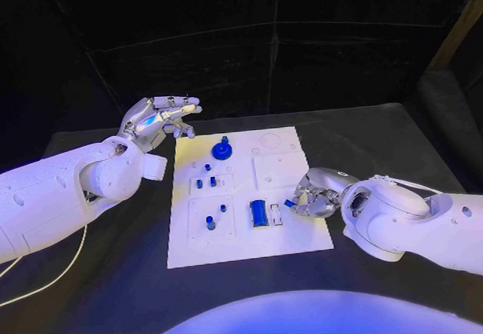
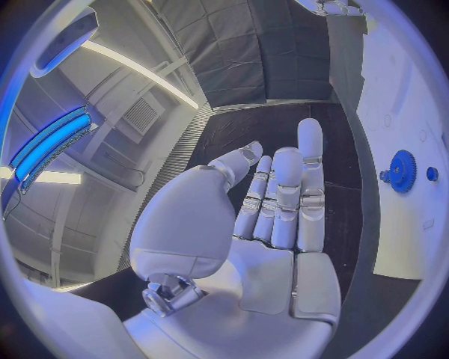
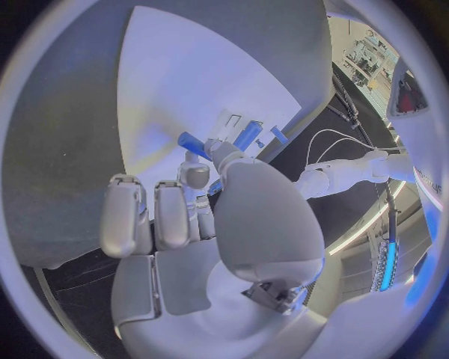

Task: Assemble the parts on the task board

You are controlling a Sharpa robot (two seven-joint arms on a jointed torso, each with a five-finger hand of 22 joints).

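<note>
At the right edge of the white task board (image 1: 245, 242), the right hand (image 1: 314, 195) pinches a small blue part (image 3: 193, 143), it seems between thumb and a finger, just beside the blue cylinder (image 1: 259, 213). Off the board's far left corner, the left hand (image 1: 160, 117) hangs released over the black desk (image 1: 382, 141), near the blue gear (image 1: 222, 149).

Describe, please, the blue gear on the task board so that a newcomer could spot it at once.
Start at the white task board in the middle of the black table. Look to its far end, near the left robot hand: the blue gear stands there. It is the only round, toothed blue part with a small blue part at its far edge; the other blue pieces are smaller pegs and cylinders nearer the robot.
</note>
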